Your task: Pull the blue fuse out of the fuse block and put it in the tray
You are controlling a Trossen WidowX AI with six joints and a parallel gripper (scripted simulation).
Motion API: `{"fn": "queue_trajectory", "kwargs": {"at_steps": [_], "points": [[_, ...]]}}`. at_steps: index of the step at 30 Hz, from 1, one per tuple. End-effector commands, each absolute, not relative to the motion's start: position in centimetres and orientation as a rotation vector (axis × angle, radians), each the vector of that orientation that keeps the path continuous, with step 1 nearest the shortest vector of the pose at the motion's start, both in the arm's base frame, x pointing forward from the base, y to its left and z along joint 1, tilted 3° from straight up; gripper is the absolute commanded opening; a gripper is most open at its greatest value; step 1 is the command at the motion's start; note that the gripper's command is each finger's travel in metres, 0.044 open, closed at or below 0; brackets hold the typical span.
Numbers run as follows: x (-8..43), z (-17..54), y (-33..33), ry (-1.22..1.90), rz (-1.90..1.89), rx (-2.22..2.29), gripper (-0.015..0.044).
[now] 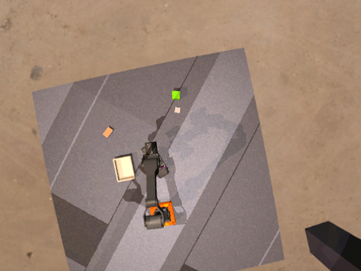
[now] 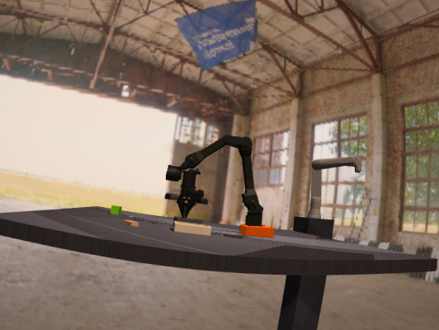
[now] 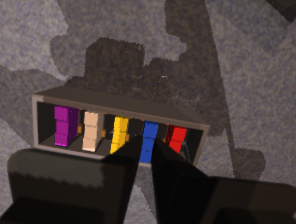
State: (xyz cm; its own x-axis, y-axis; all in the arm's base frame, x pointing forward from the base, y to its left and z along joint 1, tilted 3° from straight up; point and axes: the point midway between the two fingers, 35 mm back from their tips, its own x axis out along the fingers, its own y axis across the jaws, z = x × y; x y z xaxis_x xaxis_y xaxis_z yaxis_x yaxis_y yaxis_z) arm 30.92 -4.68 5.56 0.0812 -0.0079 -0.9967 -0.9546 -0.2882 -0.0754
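Now gripper (image 3: 145, 152) clamped narrow on blue fuse (image 3: 148, 140), fuse seated in fuse block (image 3: 120, 107) w/ others.

Green cube (image 1: 175, 94) near the far edge of the grey striped table (image 1: 235, 200), small pale square (image 1: 177, 110) just beside it. Orange block (image 1: 108, 131) well apart from both. Blue banner (image 2: 220, 30) hangs from the hangar roof. Dark post (image 1: 337, 253) off the table's corner.

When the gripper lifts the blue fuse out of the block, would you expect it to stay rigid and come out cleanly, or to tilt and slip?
The blue fuse looks like a stiff little block, so it probably won't bend. The gripper grips only its near end, so it might tilt. The yellow fuse and red fuse stand close, leaving little room.
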Motion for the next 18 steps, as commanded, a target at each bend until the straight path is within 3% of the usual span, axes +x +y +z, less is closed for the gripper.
{"fn": "queue_trajectory", "kwargs": {"at_steps": [1,18], "points": [[30.97,5.87,-4.68,1.011,1.347,-1.473,0.0000],[30.92,6.70,-4.67,1.011,1.346,-1.471,0.0000]]}}
